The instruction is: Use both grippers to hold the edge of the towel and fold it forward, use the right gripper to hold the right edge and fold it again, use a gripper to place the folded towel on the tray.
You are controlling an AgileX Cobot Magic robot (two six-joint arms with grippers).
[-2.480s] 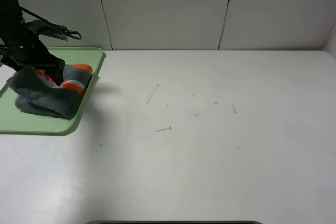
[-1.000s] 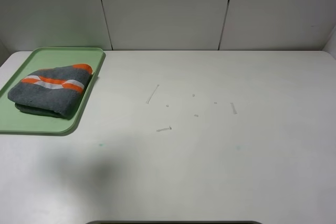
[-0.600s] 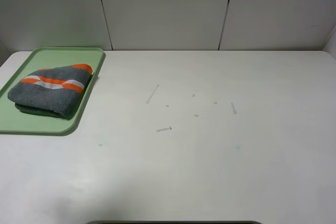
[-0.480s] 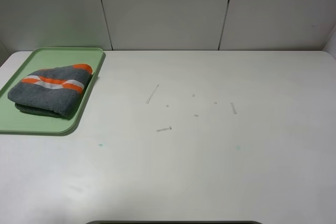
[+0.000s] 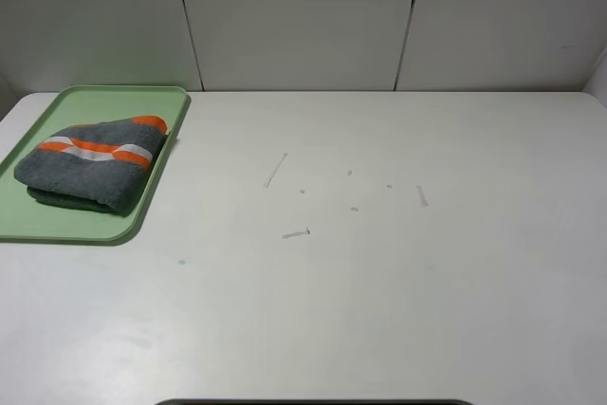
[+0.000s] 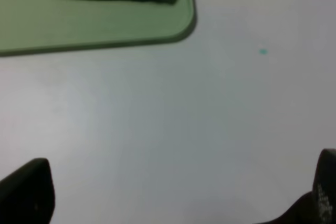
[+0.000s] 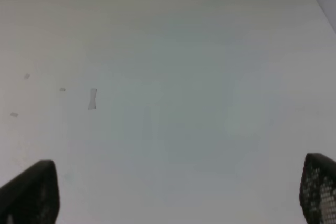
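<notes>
Towel lies folded on the green tray at the bench's far left — the placing step looks finished. Left tool and right tool hang spread wide, holding nothing — no further move seems needed.

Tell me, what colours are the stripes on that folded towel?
Orange and white, on a dark grey towel; clearest from the exterior high camera.

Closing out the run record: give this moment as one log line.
towel: folded, on tray | left gripper: open, empty | right gripper: open, empty
</notes>
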